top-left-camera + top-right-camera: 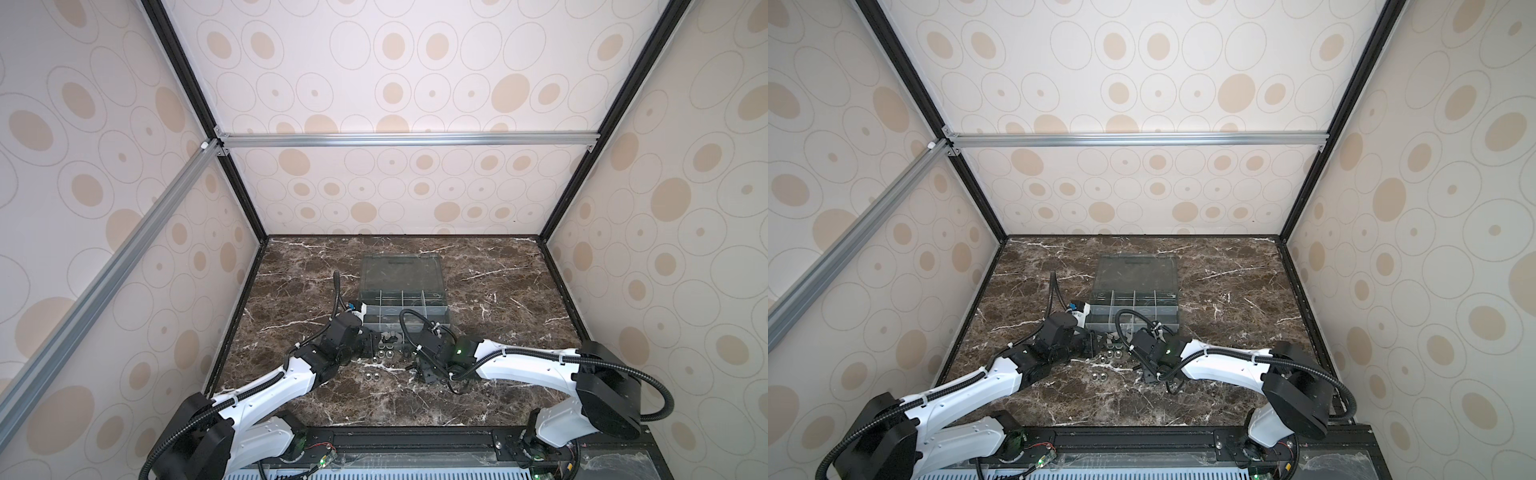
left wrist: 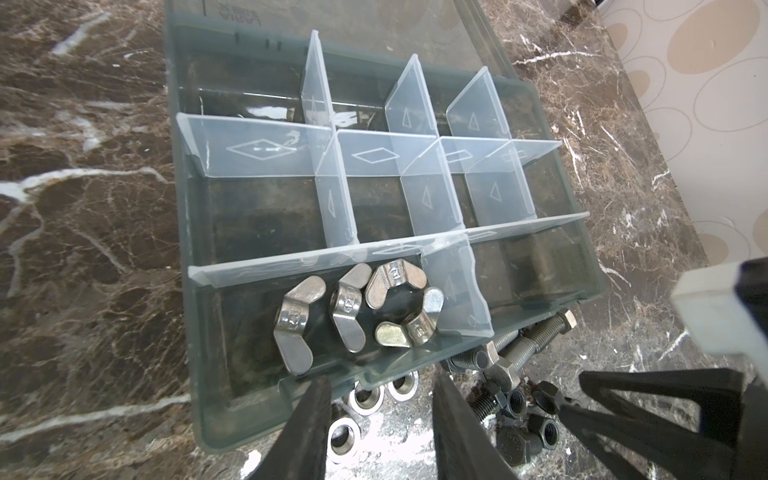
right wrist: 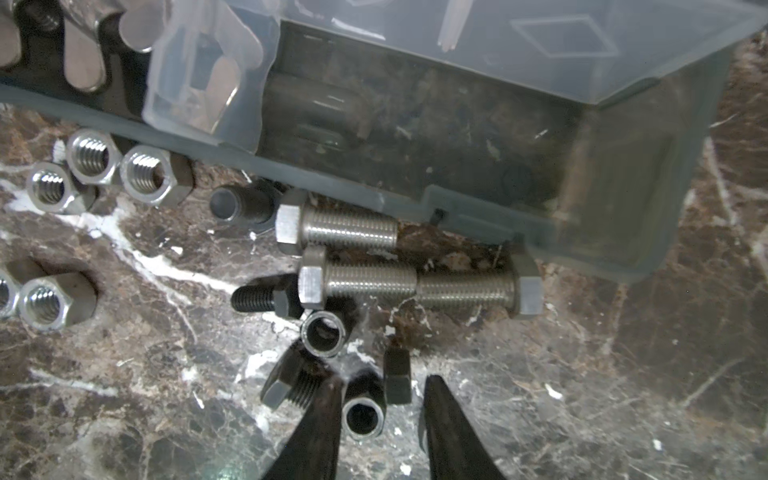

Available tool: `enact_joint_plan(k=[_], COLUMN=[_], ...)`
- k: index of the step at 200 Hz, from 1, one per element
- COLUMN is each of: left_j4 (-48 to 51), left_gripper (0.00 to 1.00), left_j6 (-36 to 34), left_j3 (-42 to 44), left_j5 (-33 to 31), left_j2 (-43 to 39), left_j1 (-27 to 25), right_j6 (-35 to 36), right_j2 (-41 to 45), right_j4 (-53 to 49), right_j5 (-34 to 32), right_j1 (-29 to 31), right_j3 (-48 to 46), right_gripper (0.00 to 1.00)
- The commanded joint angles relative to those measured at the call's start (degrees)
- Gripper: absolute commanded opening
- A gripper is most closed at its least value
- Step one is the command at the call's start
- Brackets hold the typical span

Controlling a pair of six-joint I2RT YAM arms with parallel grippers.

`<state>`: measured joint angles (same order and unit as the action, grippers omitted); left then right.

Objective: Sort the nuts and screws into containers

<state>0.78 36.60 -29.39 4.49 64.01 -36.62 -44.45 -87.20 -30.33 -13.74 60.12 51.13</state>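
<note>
1. The organizer box (image 1: 403,309) sits on the dark marble surface (image 1: 498,282), near the middle. Its clear lid (image 1: 401,270) lies open behind it. Pale dividers (image 2: 257,143) split the box into small rectangular compartments.
2. 4 silver wing nuts (image 2: 353,316) lie together in a front compartment, close to the box's near wall.
3. The other pieces lie loose on the surface just in front of the box. Silver hex nuts (image 3: 89,156) cluster to one side. 3 silver screws (image 3: 349,228) lie flat beside the front wall. Black screws (image 3: 257,299) and black nuts (image 3: 324,332) are mixed in next to them.
4. The left claw (image 2: 382,380) hangs at the box's front edge. Its fingers are parted partway and nothing is held. Some of the silver hex nuts rest on the surface under the gap.
5. The right claw (image 3: 382,384) is low over the black pieces, with its fingers partly parted around 1 black nut (image 3: 363,415). That nut sits against one finger and a gap shows at the other, so it is not clamped.
</note>
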Motion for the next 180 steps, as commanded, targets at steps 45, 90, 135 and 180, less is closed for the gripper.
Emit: enact_joint_plan(k=[45,90,135,180], left_j4=[2.8,3.6,4.2,4.1], left_gripper=[0.41,0.42,0.42,0.42], left_j6=[1.0,2.1,2.7,2.8], left_j3=[-0.9,1.4,3.0,3.1], left_j5=[-3.5,-4.7,-5.7,-5.5], left_j2=[-4.3,-8.0,-10.8,-10.8], left_j1=[0.5,0.5,0.5,0.5], right_j6=[4.6,4.6,3.8,3.5], right_j2=[-8.6,-13.2,-15.9,-17.1], right_j4=[2.0,4.0,4.7,4.3], right_j5=[0.5,-1.0,-1.6,-3.5], right_j1=[0.6,0.6,0.7,0.5], right_j3=[10.6,14.1,15.8,16.4], right_gripper=[0.34,0.32,0.31,0.31])
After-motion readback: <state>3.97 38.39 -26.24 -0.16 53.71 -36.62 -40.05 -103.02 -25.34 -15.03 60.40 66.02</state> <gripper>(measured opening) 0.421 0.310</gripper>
